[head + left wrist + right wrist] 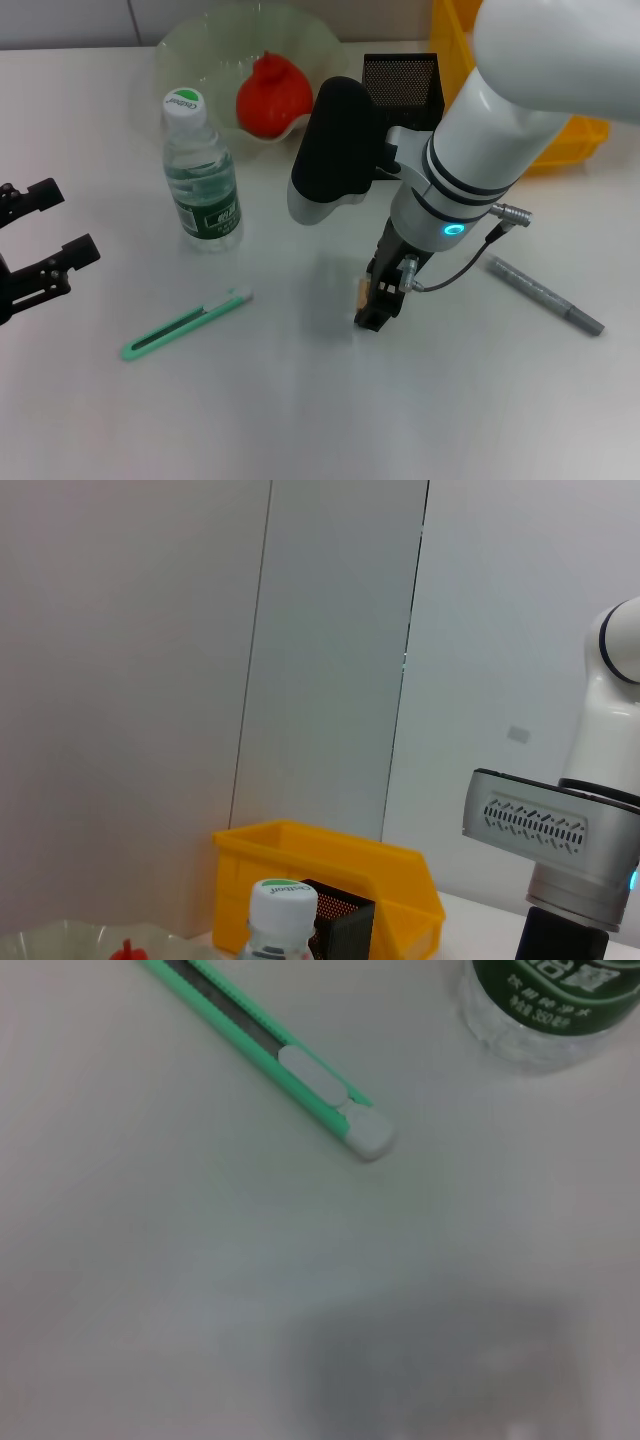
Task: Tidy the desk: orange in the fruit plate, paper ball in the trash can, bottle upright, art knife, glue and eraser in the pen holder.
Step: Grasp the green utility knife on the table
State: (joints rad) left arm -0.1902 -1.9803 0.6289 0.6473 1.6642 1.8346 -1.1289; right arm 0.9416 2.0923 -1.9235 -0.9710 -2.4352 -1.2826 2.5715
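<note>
An orange (270, 95) lies in the glass fruit plate (200, 40) at the back. In front of the plate the bottle (200, 180) stands upright. Nearer, the green art knife (185, 325) lies flat, and it shows again in the right wrist view (270, 1055) close to the bottle's base (545, 1010). A grey pen-shaped glue (545, 295) rests on the right. My right gripper (376, 305) points down mid-table, letting go of a small tan eraser (362, 291). At the left edge my left gripper (45, 230) hangs open. The black mesh pen holder (400, 85) stands behind. No paper ball is in view.
A yellow bin (560, 130) sits at the back right beside the pen holder; both appear in the left wrist view, the bin (330, 865) and holder (345, 925) behind the bottle cap (282, 895). The white table runs on toward the front.
</note>
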